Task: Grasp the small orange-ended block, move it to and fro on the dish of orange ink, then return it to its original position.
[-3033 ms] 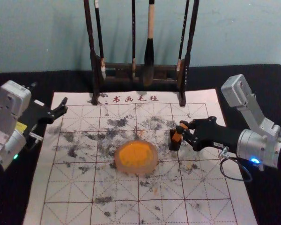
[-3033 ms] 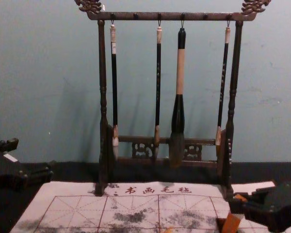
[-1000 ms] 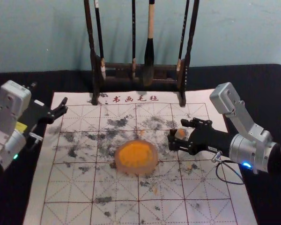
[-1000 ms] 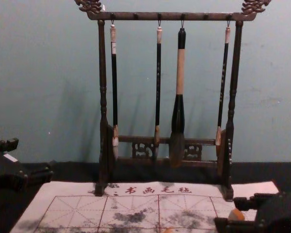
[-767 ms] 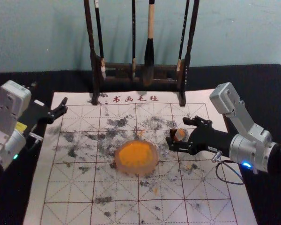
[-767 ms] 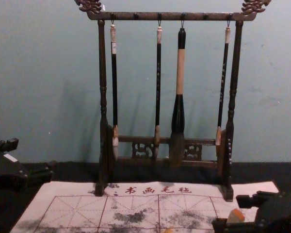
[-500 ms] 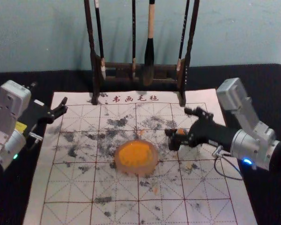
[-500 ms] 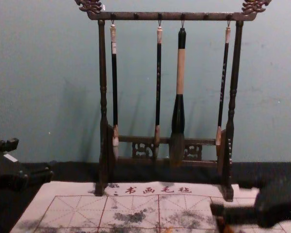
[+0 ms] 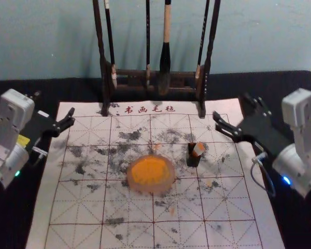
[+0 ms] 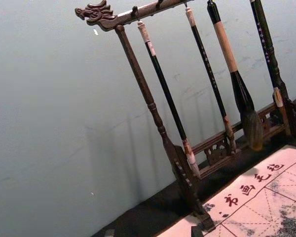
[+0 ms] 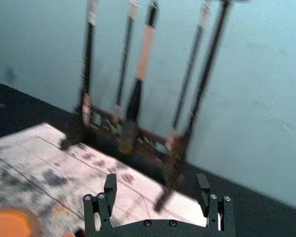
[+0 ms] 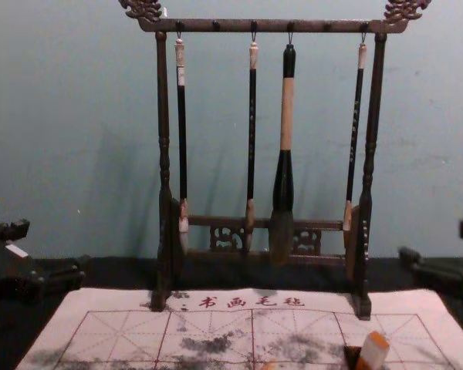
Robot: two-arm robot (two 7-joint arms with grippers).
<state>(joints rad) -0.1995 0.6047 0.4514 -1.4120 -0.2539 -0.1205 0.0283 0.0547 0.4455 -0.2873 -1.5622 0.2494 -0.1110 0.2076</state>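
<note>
The small block (image 9: 198, 149) stands tilted on the right half of the mat, with its orange end up and a pale side below it. Its top leans to the right. Just at its left side is a small dark box (image 9: 192, 158); how deep the block sits in this box, I cannot tell. To the left of the box, and a little nearer, lies the round dish (image 9: 169, 183) with orange ink (image 9: 147, 170) in it. The block and the dish are near to each other, but apart.

The right hand (image 9: 231, 105) is over the far right edge area of the mat, farther and more to the right than the block, and well apart from it. Its two fingers are spread wide, and nothing is between them. The left hand (image 9: 54, 105) is parked at the far left edge of the mat, also with its fingers spread.

Under the dish and the box is the pale mat (image 9: 124, 210), which has grid lines, many dark stains and red writing near its far edge. At this far edge stands a dark wooden rack (image 9: 127, 80), from which hang three thin brushes and one thick brush (image 9: 165, 57). The desk (image 9: 295, 85) has a black surface, and behind it is a blue-green wall (image 9: 264, 36).
</note>
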